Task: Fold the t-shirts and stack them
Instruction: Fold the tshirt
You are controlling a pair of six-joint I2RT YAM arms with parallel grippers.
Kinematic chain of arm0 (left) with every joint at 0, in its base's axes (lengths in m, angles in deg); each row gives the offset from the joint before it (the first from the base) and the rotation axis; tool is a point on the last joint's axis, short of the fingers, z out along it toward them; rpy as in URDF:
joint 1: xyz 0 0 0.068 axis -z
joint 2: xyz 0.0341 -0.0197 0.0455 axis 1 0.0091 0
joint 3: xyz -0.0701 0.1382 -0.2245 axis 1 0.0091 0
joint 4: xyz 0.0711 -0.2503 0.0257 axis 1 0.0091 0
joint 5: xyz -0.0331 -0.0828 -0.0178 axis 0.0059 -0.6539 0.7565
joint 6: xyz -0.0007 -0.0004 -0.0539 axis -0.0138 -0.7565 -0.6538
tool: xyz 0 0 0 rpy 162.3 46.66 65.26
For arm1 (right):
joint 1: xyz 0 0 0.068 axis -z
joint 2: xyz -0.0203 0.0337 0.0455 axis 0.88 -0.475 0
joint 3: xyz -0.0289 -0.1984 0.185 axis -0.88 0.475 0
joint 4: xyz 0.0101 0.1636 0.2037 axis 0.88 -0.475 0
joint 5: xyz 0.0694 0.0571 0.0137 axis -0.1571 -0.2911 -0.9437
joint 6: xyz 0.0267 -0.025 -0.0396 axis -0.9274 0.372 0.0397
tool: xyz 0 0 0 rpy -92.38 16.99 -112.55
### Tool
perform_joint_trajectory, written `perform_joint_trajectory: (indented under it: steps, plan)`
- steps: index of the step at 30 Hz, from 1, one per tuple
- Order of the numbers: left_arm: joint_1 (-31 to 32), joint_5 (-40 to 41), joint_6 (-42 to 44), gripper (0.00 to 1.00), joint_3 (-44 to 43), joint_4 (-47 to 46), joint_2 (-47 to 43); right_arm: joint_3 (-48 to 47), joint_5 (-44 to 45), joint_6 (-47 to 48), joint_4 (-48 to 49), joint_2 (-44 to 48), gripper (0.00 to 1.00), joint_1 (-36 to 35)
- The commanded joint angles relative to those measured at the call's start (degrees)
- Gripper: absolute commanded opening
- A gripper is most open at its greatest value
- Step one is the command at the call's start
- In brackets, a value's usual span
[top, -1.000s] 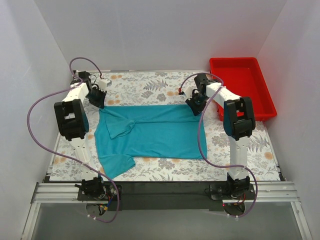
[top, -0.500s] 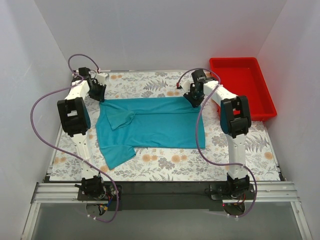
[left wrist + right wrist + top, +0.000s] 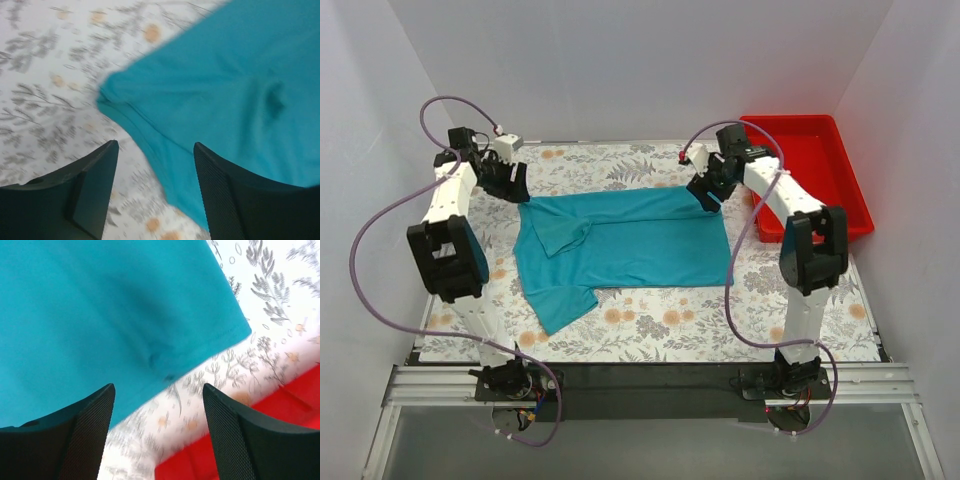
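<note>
One teal-blue t-shirt [image 3: 630, 245] lies spread flat on the flowered tablecloth [image 3: 650, 330]. One sleeve [image 3: 555, 305] sticks out toward the near left and another is folded onto the body. My left gripper [image 3: 515, 185] hovers open just above the shirt's far left corner [image 3: 115, 95], with nothing between its fingers [image 3: 95, 185]. My right gripper [image 3: 706, 192] hovers open over the far right corner [image 3: 235, 330], also empty. The left gripper [image 3: 155, 145] and the right gripper [image 3: 159, 386] show wide gaps in the wrist views. A small pinch dent marks the cloth [image 3: 152, 359].
An empty red plastic tray [image 3: 800, 160] stands at the back right, close beside the right arm, and its rim [image 3: 225, 455] shows under the right gripper. White walls enclose the table on three sides. Purple cables loop from both arms.
Both grippers have opened and let go of the shirt's far edge, which they had dragged toward the back. Both have lifted slightly.
</note>
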Motion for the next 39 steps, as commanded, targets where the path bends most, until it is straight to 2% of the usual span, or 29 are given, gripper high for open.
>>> perform_joint_trajectory:
  steps: [1, 4, 8, 12, 17, 21, 29, 32, 39]
  plan:
    - [0.4, -9.7, 8.7, 0.63, 10.2, 10.1, -14.8, 5.3, -8.8, 5.1, -8.9, 12.1, 0.78, -0.8]
    - [0.6, -10.7, 11.9, 0.63, 21.5, 12.3, -22.4, 12.7, -8.4, 7.9, -12.9, 18.0, 0.72, -1.9]
    - [1.7, -9.8, 13.4, 0.62, 32.6, 13.0, -30.1, 28.3, -5.6, 10.6, -12.7, 24.9, 0.61, -4.0]
    - [4.3, -7.2, 15.0, 0.58, 41.3, 13.4, -35.9, 35.7, -3.2, 11.1, -9.3, 26.8, 0.50, -4.6]
    - [8.2, -3.7, 14.5, 0.56, 49.8, 12.2, -42.9, 39.9, -1.2, 11.7, -4.6, 26.6, 0.47, -4.7]
    - [9.7, -1.1, 14.3, 0.56, 53.3, 11.3, -45.9, 41.6, -0.7, 11.4, -2.3, 26.2, 0.47, -4.9]
    - [10.3, 1.1, 15.4, 0.57, 54.4, 12.0, -47.1, 44.0, -0.7, 10.9, -0.2, 24.9, 0.43, -6.7]
    - [13.3, 3.6, 16.4, 0.57, 56.3, 12.6, -48.1, 45.3, -0.2, 10.8, 0.7, 24.7, 0.42, -7.0]
    - [15.7, 11.5, 15.2, 0.54, 62.0, 4.1, -50.6, 47.2, 0.8, 11.1, 2.3, 24.1, 0.36, -7.2]
